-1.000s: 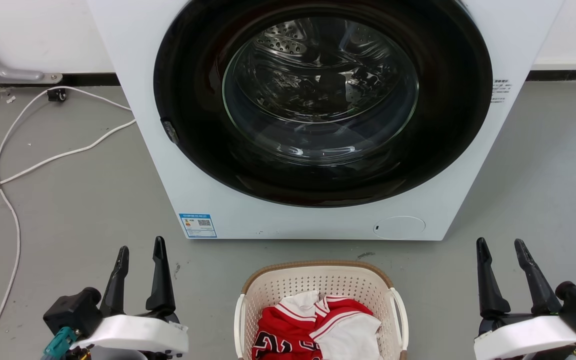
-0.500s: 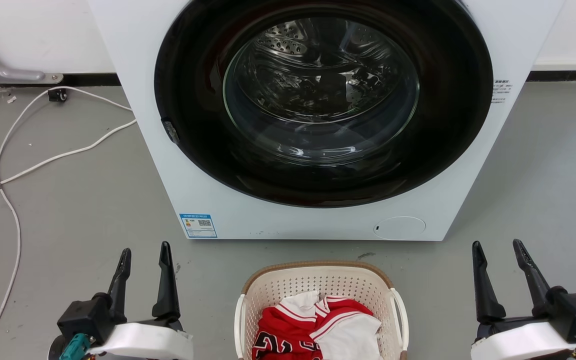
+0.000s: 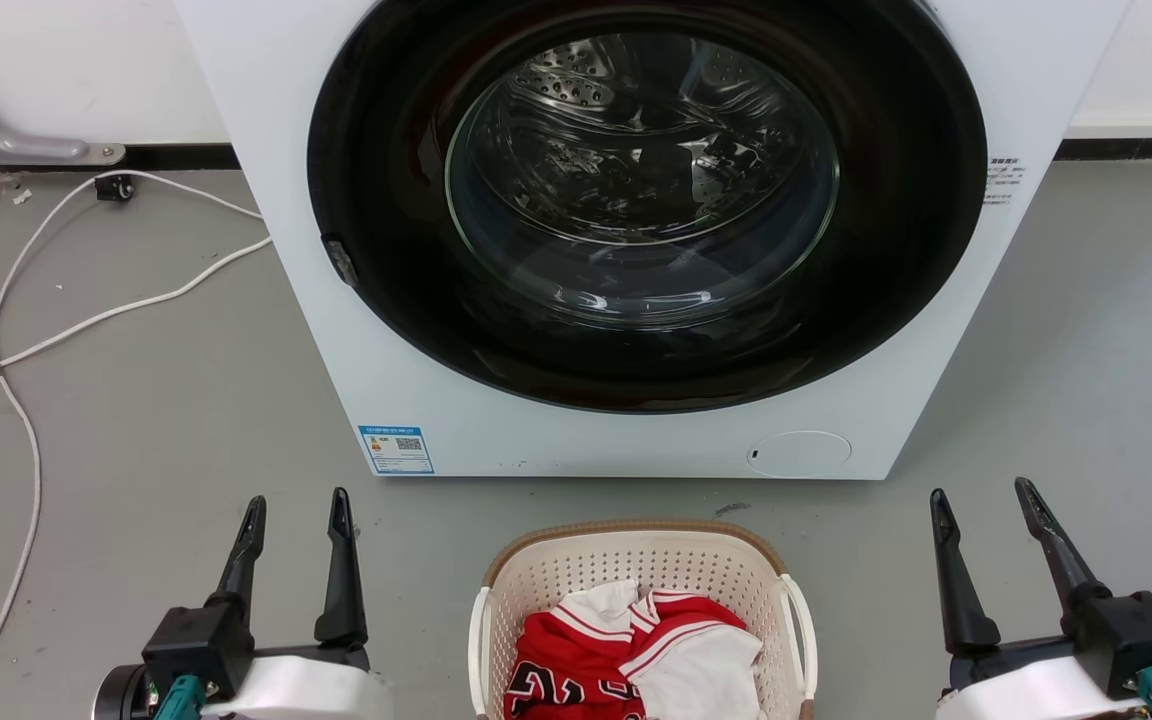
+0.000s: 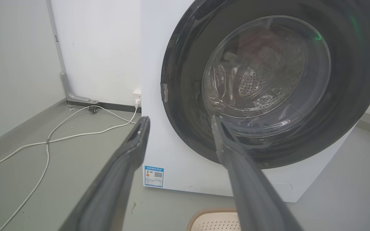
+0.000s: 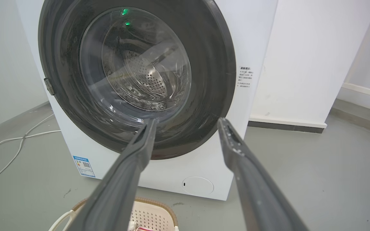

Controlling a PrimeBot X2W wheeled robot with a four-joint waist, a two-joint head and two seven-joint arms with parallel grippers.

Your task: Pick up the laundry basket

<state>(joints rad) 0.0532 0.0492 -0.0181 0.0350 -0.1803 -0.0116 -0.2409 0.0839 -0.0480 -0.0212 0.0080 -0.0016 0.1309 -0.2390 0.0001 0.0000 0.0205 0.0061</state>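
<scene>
The left tool (image 3: 298,497) sits at about 7 o'clock in the head view, its two dark fingers spread apart with nothing between them. The right tool (image 3: 980,488), at 5 o'clock, is likewise spread and empty. Both point toward 12, well apart from the laundry basket (image 3: 636,560). The basket stands on the grey floor (image 3: 136,420) at 6 o'clock, between the two tools and just in front of the front-loading washing machine (image 3: 416,380). A red-and-white jersey (image 3: 576,660) lies inside it.

The step in hand looks like the approach. To do it well, each tool should swing inward and drop to the white loop handle (image 3: 477,640) on its own side (left toward 3, right toward 9). Both should then close evenly and lift level, so the basket doesn't tip.
</scene>
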